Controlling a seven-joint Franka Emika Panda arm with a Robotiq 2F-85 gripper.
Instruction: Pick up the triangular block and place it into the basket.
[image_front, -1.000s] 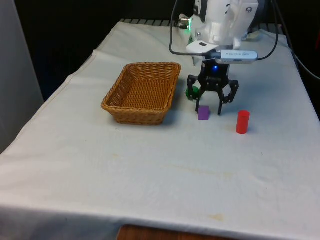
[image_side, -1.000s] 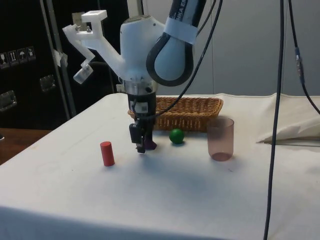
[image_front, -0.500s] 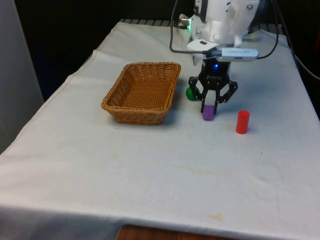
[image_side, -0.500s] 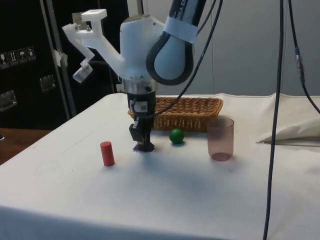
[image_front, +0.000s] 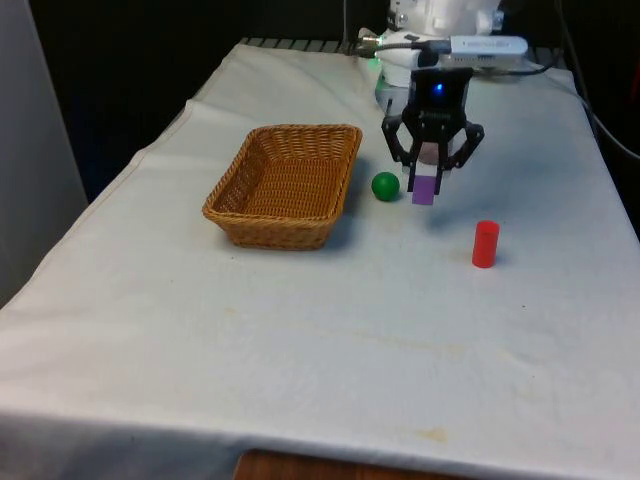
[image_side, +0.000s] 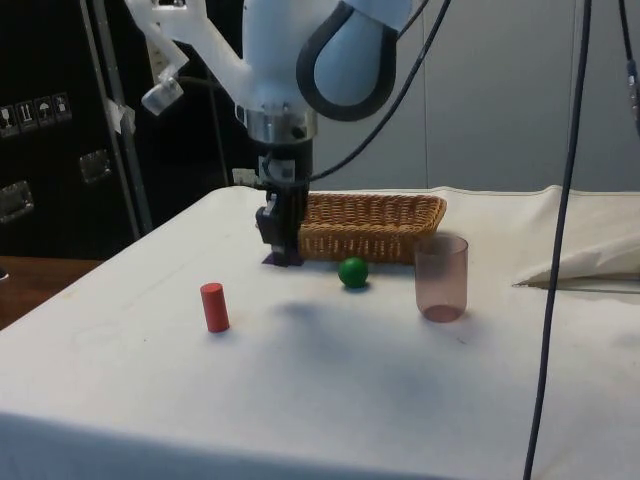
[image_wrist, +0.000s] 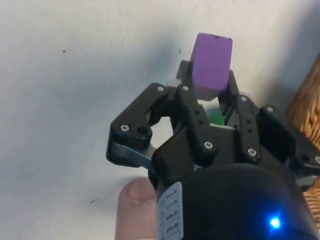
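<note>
gripper (image_front: 425, 183) clenched on the purple block (image_front: 424, 189), lifted clear of the table near its far end, beside the basket (image_front: 284, 186) — only the block's upper part is pinched, so a fast swing could slip it and drop it short of the rim.

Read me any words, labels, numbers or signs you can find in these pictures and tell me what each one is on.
No text reads clearly.
Dark cabinets in the side view: small white symbol stickers, too small to read.
Gripper body in the wrist view: a small white label with print, too blurred to read.
Purple block, basket, green ball, red cylinder and pink cup: no markings.
</note>
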